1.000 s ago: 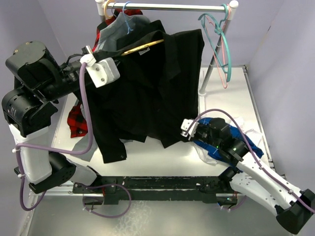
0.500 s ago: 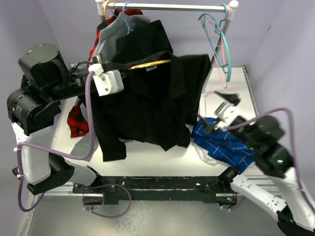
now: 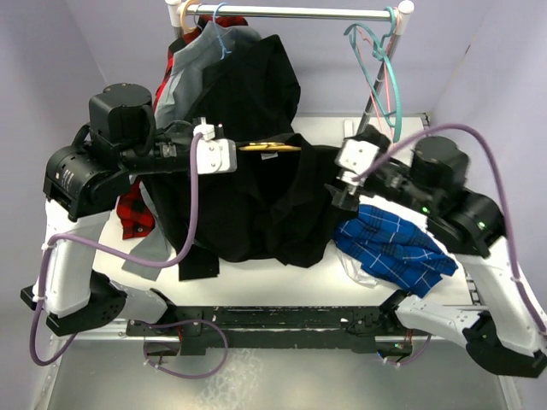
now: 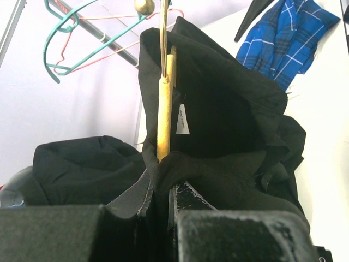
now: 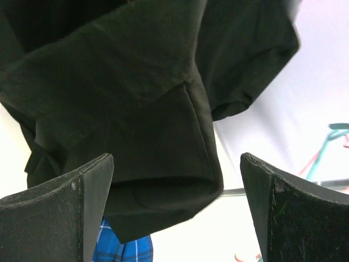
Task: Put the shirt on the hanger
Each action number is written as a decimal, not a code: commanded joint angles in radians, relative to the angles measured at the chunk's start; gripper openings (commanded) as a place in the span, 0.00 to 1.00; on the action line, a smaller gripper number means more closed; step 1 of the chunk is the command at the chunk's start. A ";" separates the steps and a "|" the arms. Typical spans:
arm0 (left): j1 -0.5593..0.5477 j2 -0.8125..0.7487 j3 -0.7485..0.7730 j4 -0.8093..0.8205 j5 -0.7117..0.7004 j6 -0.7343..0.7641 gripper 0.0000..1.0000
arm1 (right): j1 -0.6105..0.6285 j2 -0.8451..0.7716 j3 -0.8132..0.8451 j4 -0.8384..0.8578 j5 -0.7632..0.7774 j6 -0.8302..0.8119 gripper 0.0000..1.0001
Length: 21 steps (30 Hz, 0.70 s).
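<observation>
The black shirt [image 3: 256, 201] hangs draped over the yellow-orange hanger [image 3: 269, 147] in mid-air above the table. My left gripper [image 3: 238, 151] is shut on the hanger's end, with shirt fabric bunched around its jaws. In the left wrist view the hanger [image 4: 163, 109] runs straight up from the left gripper [image 4: 161, 183] inside the shirt [image 4: 229, 109]. My right gripper [image 3: 340, 192] stands open at the shirt's right side. The right wrist view shows the right gripper [image 5: 175, 159] holding nothing, and a sleeve end of the shirt [image 5: 136, 98] hangs just beyond its fingertips.
A blue-checked shirt [image 3: 393, 248] lies on the table at the right. The rack rail [image 3: 291, 12] carries a grey shirt [image 3: 184, 73], another black garment [image 3: 256, 73], and teal and pink hangers [image 3: 385, 68]. A red plaid cloth [image 3: 137, 213] hangs low on the left.
My right gripper let go of the shirt's lower edge, opened wide, and rose to the shirt's right side. My left arm carried the hanger and shirt rightward and lower.
</observation>
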 commanded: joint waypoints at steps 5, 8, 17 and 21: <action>0.001 -0.044 -0.029 0.047 0.081 0.041 0.00 | 0.003 0.038 -0.078 0.122 -0.018 -0.124 1.00; 0.001 -0.047 -0.054 0.040 0.076 0.064 0.00 | 0.004 0.035 -0.068 0.132 -0.040 -0.127 1.00; 0.001 -0.040 -0.103 0.034 0.083 0.119 0.00 | 0.003 0.065 0.017 -0.116 -0.261 -0.123 1.00; 0.000 -0.039 -0.130 0.035 0.110 0.131 0.00 | 0.004 0.078 0.026 -0.133 -0.302 -0.117 0.99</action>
